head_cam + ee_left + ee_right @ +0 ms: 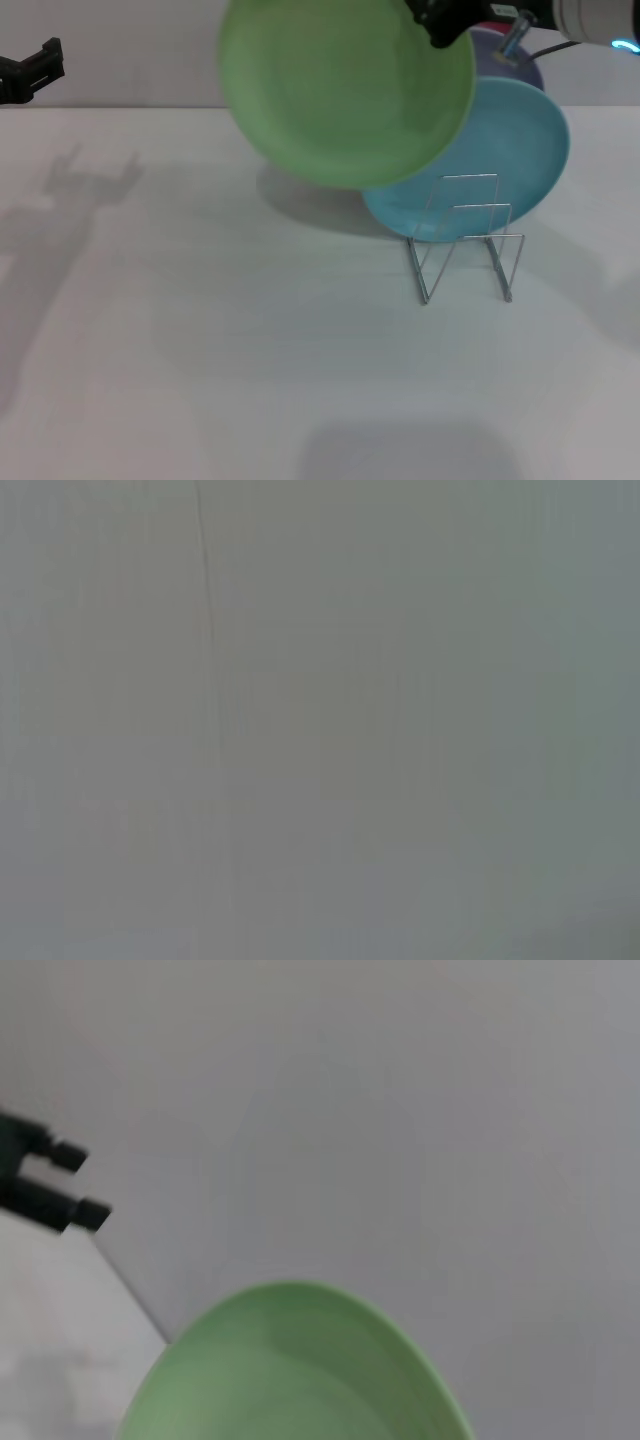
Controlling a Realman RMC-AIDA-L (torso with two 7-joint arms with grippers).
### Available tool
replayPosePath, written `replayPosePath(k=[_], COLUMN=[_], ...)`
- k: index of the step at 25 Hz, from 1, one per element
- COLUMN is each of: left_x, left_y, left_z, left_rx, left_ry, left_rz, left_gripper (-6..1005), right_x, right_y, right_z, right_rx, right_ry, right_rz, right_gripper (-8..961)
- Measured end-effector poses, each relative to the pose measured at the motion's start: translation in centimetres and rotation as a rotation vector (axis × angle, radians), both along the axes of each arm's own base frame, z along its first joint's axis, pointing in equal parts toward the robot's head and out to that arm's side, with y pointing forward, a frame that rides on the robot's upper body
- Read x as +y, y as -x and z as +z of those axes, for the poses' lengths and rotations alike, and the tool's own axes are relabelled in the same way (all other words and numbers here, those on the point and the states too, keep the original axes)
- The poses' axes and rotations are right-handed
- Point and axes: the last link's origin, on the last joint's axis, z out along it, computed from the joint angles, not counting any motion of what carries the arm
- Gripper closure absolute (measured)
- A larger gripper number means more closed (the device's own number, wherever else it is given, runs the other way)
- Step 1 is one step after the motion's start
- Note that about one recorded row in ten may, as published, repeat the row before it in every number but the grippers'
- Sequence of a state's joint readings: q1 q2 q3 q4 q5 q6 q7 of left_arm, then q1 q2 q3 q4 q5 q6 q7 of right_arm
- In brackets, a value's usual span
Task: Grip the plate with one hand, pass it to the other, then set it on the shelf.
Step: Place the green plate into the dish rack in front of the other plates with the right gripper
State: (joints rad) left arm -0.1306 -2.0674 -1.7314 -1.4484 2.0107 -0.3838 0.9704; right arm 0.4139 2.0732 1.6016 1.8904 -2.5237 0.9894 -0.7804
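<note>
The light green plate [340,90] hangs tilted in the air above the back of the table, its hollow side facing the head camera. My right gripper [440,22], on the thick white arm with the blue ring light, is shut on the plate's upper right rim. The plate's rim [300,1360] also fills the lower part of the right wrist view. My left gripper [35,70] stands far off at the back left, open and holding nothing; its fingers [65,1155] show apart in the right wrist view. The wire shelf [465,240] stands on the table below and right of the plate.
A teal plate [520,160] stands upright in the shelf, with a lavender plate [525,62] partly hidden beyond it. The white table [250,350] stretches to the front and left. The left wrist view shows only a plain grey surface.
</note>
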Motion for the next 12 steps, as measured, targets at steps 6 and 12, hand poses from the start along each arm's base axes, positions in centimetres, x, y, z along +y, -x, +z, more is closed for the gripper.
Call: replayPosePath(k=[6, 12], left_x=[0.0, -0.1], left_y=[0.5, 0.8], left_z=[-0.3, -0.4], left_rx=[-0.020, -0.040], left_ry=[-0.007, -0.010], left_rz=[0.018, 0.030], left_gripper=[141, 141], right_x=[-1.7, -2.5], right_y=[0.0, -0.6], right_z=[0.5, 0.8], right_rx=[-0.171, -0.256], right_ry=[0.043, 0.049], right_rz=[0.107, 0.143], right_gripper=[888, 888])
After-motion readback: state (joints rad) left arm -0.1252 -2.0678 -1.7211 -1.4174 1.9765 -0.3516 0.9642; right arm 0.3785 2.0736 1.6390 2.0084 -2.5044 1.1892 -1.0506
